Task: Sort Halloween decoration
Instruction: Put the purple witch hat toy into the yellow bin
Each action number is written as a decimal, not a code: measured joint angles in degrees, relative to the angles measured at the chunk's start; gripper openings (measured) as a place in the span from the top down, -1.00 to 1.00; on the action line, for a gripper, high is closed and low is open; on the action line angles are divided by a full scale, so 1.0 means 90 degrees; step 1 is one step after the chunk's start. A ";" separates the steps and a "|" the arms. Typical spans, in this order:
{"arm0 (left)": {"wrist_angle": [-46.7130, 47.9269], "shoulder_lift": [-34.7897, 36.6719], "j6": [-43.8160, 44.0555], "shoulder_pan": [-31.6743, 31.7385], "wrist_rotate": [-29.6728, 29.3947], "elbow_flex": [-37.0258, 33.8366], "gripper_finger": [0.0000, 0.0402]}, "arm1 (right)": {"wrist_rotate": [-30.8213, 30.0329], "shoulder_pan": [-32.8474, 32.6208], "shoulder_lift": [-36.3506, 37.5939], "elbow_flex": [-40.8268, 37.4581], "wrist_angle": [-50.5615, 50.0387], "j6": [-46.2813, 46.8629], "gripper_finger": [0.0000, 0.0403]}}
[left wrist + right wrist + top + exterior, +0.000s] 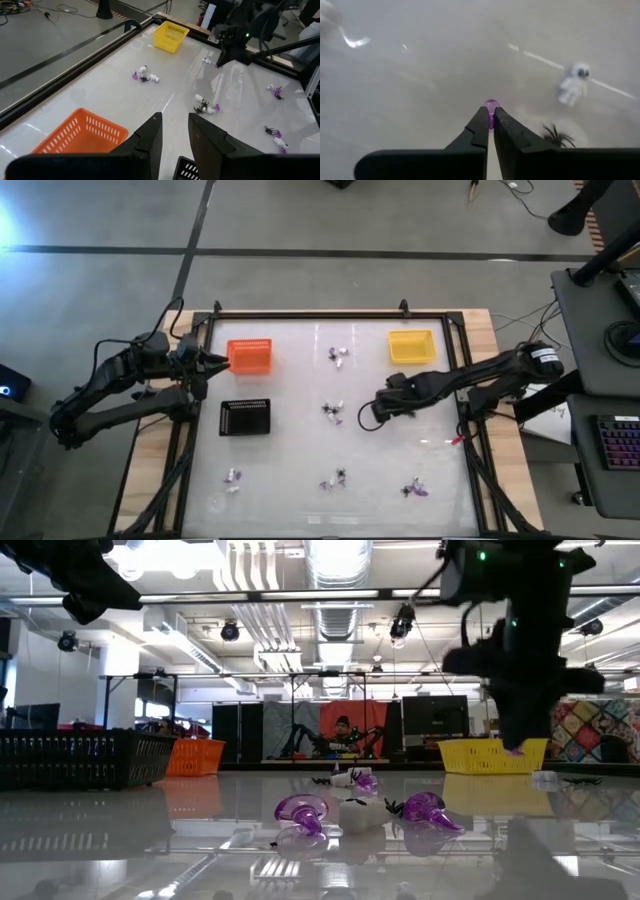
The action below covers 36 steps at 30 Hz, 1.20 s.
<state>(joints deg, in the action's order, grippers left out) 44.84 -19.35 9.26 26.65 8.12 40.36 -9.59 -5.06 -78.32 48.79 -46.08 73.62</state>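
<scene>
From above, my right gripper point(372, 413) is over the middle of the white table point(300, 480), just beside the central cluster of trinkets point(332, 412). My left gripper point(212, 362) waits at the left edge, held well above the table near the orange tray point(251, 355). The black tray point(245, 418) lies below it in this view, the yellow tray point(411, 346) at the far right side. Other small groups of trinkets lie near the far edge and along the near edge.

At table height, two purple trinkets point(300, 812) and a white one lie close to the camera. My right arm comes down as a dark shape on the right, with something purple at its tip.

From my left wrist, my fingers point(150, 137) stand apart with nothing between them, above the orange tray.

From my right wrist, my fingers are clenched on a small purple trinket point(491, 106). A white ghost figure point(573, 83) and a black spider point(558, 136) lie on the table near it.
</scene>
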 joint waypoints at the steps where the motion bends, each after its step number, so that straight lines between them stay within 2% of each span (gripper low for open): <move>1: 0.0000 0.0000 -0.0002 0.0000 0.0000 0.0001 0.62 | -0.0129 0.0016 0.0051 0.0071 -0.0007 -0.0028 0.96; 9: 0.0000 -0.0005 0.0024 0.0001 0.0000 0.0000 0.62 | -0.0929 0.0616 0.0436 0.0478 -0.0055 -0.0660 0.96; 16: 0.0000 -0.0005 0.0024 0.0002 0.0000 0.0000 0.62 | -0.1109 0.1544 0.0717 0.0501 -0.0144 -0.1474 0.96; 24: 0.0000 -0.0005 0.0027 0.0000 -0.0002 0.0000 0.62 | -0.1047 0.2816 0.0942 0.0498 -0.0224 -0.2652 0.96; 29: -0.0002 -0.0005 0.0027 0.0002 -0.0006 0.0000 0.62 | -0.0253 0.3649 0.0783 0.0485 -0.0225 -0.3627 0.96; 36: -0.0002 -0.0005 0.0367 0.0002 -0.0015 0.0000 0.62 | -0.0169 0.4414 0.0417 0.0474 -0.0101 -0.4416 0.96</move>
<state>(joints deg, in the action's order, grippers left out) 44.82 -19.40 12.56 26.68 7.99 40.36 -11.11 34.66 -74.57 53.06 -46.99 33.88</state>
